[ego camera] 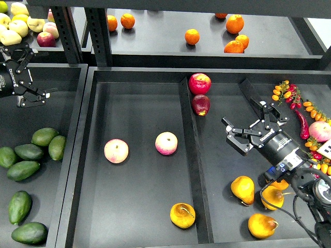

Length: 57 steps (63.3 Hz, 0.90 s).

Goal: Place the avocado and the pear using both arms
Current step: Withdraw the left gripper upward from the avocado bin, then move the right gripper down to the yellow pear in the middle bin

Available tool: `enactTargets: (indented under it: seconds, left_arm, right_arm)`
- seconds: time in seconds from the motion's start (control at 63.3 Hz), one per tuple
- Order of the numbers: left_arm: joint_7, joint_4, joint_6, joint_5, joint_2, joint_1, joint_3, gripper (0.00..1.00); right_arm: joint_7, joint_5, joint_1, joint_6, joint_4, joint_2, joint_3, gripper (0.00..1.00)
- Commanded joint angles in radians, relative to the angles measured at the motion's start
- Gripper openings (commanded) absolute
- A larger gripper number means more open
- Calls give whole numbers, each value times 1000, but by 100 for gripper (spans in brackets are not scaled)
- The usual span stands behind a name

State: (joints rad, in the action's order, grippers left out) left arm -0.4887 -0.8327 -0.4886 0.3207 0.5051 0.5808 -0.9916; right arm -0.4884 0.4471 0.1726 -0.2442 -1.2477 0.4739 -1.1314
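Note:
Several dark green avocados (pixel 29 151) lie in the left bin. One yellow-orange pear (pixel 182 215) with a brown stem lies at the front of the middle tray's left compartment. Four more pears (pixel 242 189) lie in the right compartment. My left gripper (pixel 37 75) hangs open and empty above the far end of the left bin, well behind the avocados. My right gripper (pixel 244 129) is open and empty over the right compartment, behind the pears there.
Two pink-and-cream peaches (pixel 116 151) lie in the left compartment, with two red apples (pixel 199 83) at the divider (pixel 192 170). Oranges (pixel 192 36) and yellow apples (pixel 19 26) sit on the back shelf. Cherry tomatoes and chillies (pixel 302 121) lie at the far right.

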Motion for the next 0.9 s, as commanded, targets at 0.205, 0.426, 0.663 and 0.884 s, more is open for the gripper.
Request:
enactTargets:
  seconds: [0.205,0.426,0.663,0.884]
  left_arm:
    - [0,-62,0,0,-298,-225,-389,99]
    - [0,-155,0,-11,-467,-384,-509,99]
    - [0,-255,0,-15,-505,-504,-550,99]
    - [0,-279,0,-17,-505,-521,-590,99]
  right_arm:
    - [0,-79,38,-3,-38,98,137,100]
    - [0,-96,146,-3,-45,166,333,100]
    - [0,-113,301,-3,-44,212,602,100]
    - [0,-215,369,-1,-26,201,789,100]
